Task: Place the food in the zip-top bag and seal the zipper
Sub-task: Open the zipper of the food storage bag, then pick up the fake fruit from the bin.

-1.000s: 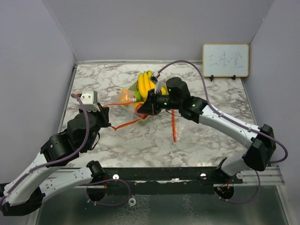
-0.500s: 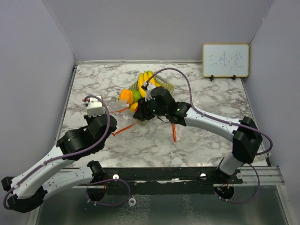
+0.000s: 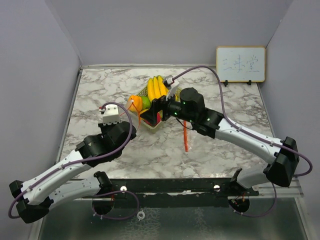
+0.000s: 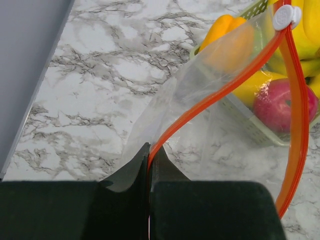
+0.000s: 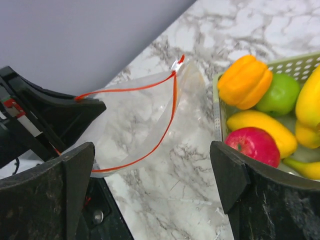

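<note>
Food lies in the basket at mid-table, beside the bag. Your left gripper is clamped tight on the bag's orange zipper edge, the clear mouth gaping toward the fruit. Your right gripper hangs above both, jaws spread wide, holding nothing.

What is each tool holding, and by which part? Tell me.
The left tool is shut on the bag, pinching its orange zipper strip. The right tool is open and holds nothing.
</note>
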You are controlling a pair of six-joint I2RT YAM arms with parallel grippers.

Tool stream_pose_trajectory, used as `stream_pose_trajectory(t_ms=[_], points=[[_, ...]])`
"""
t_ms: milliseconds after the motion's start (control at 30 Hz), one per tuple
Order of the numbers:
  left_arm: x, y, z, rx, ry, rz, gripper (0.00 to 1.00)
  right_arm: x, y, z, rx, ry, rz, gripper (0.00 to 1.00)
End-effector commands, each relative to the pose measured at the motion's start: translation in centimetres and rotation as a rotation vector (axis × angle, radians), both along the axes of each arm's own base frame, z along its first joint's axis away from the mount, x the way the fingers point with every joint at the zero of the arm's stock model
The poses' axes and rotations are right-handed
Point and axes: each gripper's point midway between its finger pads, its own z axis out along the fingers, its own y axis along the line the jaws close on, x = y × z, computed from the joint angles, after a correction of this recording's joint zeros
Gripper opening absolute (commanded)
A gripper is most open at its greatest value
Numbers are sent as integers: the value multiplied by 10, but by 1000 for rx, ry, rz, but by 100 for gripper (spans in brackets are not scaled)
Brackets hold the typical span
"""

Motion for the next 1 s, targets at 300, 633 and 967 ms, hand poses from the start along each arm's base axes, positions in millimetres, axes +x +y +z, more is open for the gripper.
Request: stream_pose_trajectory(t_ms=[300,633,967], points=[[2,21,26,42,-72,95,0,71,-43,-71,-403,51,-405,99],[16,-9,-10,-8,-71,46,0,97,-19,-128,-483,101,-410,99],[13,-3,-11,-36,-94,52,0,97,-8,-176,-530,182,-378,100]])
